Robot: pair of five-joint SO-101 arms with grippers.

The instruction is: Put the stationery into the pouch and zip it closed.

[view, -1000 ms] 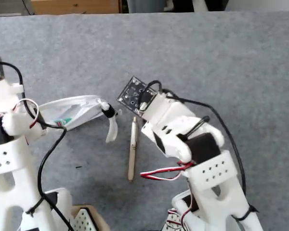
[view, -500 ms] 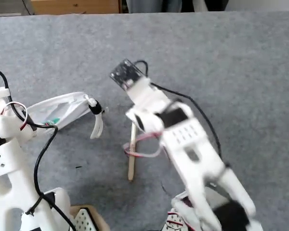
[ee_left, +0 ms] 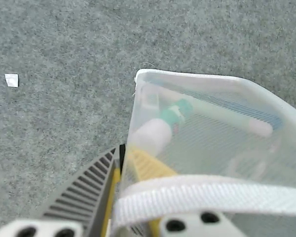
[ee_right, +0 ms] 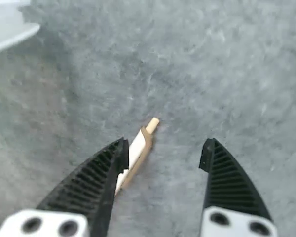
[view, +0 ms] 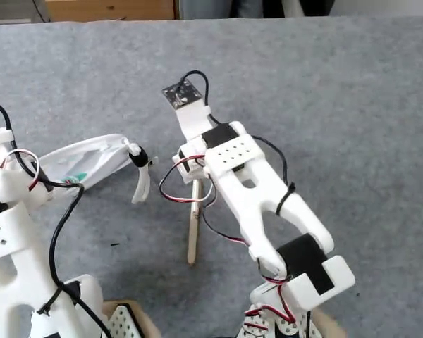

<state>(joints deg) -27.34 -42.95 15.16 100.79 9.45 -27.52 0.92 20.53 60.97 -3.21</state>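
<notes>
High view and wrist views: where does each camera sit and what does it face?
High view: fixed above, looking down on the table; shows left arm, right arm, pouch, pencil.
Left wrist view: on the left arm, facing the pouch clamped in the left gripper.
Right wrist view: on the right arm, facing the pencil by the open right gripper.
Shared: pouch, high and left wrist; pencil, high and right wrist.

The right arm (view: 233, 158) unfolds and stretches forward, so its wrist now sits farther up the table, above the upper end of the wooden pencil (view: 192, 232). The left arm (view: 14, 211) pulls slightly to its own side, drawing the pouch (view: 92, 160) a little away from the pencil.
</notes>
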